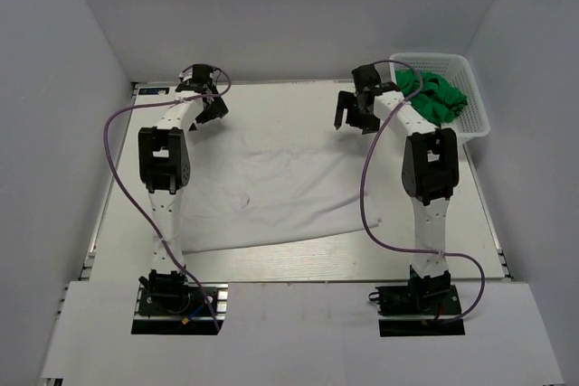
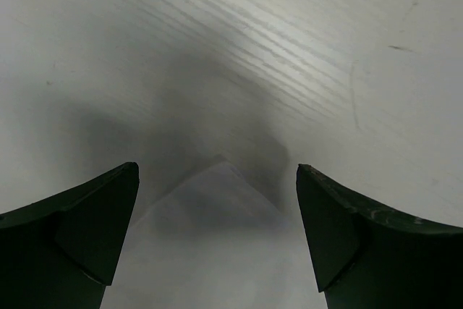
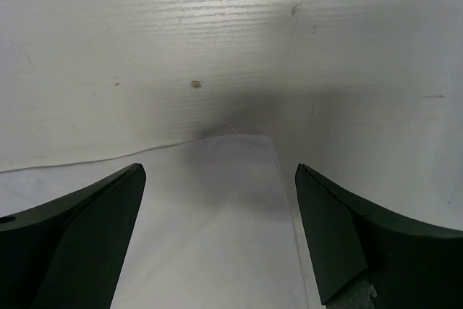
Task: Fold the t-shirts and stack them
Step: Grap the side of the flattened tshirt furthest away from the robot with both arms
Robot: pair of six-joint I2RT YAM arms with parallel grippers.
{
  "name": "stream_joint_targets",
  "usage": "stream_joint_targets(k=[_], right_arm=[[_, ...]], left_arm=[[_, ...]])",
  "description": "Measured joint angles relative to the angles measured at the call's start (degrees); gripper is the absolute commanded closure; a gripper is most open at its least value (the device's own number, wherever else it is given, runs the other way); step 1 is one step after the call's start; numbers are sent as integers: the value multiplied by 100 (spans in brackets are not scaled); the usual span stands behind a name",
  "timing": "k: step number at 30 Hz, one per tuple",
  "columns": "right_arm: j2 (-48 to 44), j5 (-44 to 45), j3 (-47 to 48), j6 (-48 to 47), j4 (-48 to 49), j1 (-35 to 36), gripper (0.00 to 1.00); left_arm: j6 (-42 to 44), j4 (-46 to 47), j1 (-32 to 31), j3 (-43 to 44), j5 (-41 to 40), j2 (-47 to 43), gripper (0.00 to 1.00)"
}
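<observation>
Lying spread across the middle of the worktop (image 1: 271,104), the white t-shirt (image 1: 271,192) has its far corners at 11 and 1 o'clock, each framed by a hand. Left hand (image 1: 208,113) and right hand (image 1: 353,119) are both spread wide, pinching nothing. The green t-shirts (image 1: 434,97) sit heaped in the basket (image 1: 475,124) at 2 o'clock.

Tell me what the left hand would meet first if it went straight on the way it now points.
Probably the white t-shirt: its corner lies between the open fingers of the left hand, flat on the table. Depth is unclear.
</observation>
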Motion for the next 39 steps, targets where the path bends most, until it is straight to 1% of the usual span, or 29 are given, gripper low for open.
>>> stream_joint_targets(k=[2, 4, 6, 9, 13, 14, 16, 17, 18, 20, 21, 22, 29, 39], right_arm=[[7, 2, 2, 0, -76, -17, 10], [7, 9, 7, 0, -114, -42, 10], [7, 20, 7, 4, -120, -72, 10], [7, 24, 7, 22, -118, -127, 10], [7, 13, 7, 66, -116, -192, 10], [7, 7, 7, 85, -118, -201, 10], [7, -9, 7, 120, -116, -227, 10], [7, -15, 7, 140, -116, -232, 10], [7, -26, 7, 153, -111, -236, 10], [7, -35, 4, 164, -101, -236, 10], [7, -48, 4, 160, -94, -236, 10], [7, -59, -4, 153, -76, -234, 10], [50, -105, -24, 11, 120, -216, 10], [599, -52, 63, 48, 387, -212, 10]], left_arm=[[85, 170, 0, -240, -98, -4, 0], [164, 306, 0, -330, -105, -4, 4], [236, 415, 0, -343, -101, -4, 9], [293, 605, 0, -422, -81, -13, 20], [339, 957, -7, -979, 11, -247, 32], [341, 1021, -9, -1110, 28, -321, 38], [343, 1086, -11, -1285, 74, -422, 46], [354, 1110, -11, -1325, 83, -439, 53], [343, 1139, -11, -1353, 92, -452, 67], [313, 1169, -11, -1366, 151, -455, 85], [308, 1180, -15, -1368, 190, -455, 98], [319, 1191, -20, -1368, 223, -455, 100], [343, 1244, -46, -1368, 354, -455, 100], [367, 1316, -48, -1482, 437, -522, 100]])
